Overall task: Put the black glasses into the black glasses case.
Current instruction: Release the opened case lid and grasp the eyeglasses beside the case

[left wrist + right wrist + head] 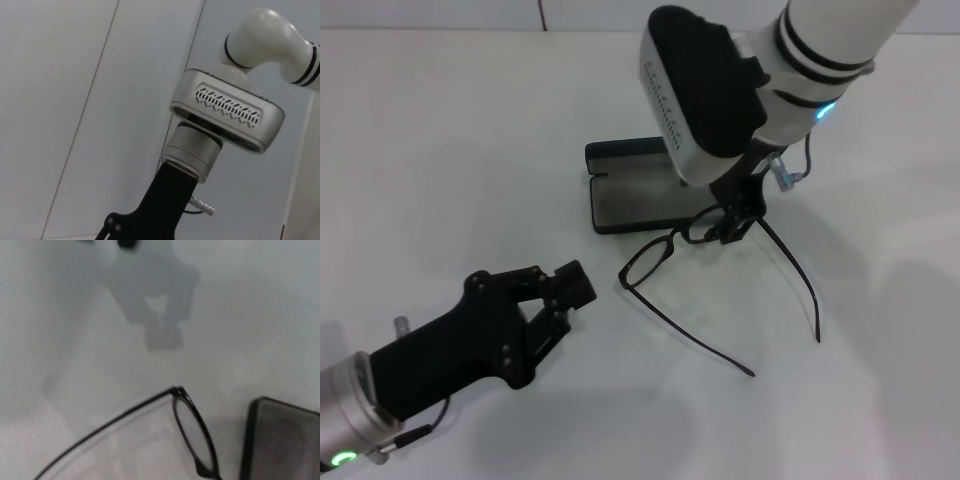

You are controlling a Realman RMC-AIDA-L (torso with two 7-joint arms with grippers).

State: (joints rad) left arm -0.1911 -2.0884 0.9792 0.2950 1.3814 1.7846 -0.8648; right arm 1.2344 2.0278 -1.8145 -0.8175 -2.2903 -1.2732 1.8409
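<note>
Presently, item one: black glasses (665, 252), arms unfolded, on the white table (440, 150); frame front just beside the near edge of the open black glasses case (630, 195), temple arms trailing back toward the robot. Item two: right gripper (733, 222), over the frame's right lens end, open and not yet clamped on it, the fingertips partly hidden. Item three: left gripper (560, 290), fingers nearly closed, holding nothing, parked well apart to the left. Right arm is nearer; the case lies straight beyond the frame.
</note>
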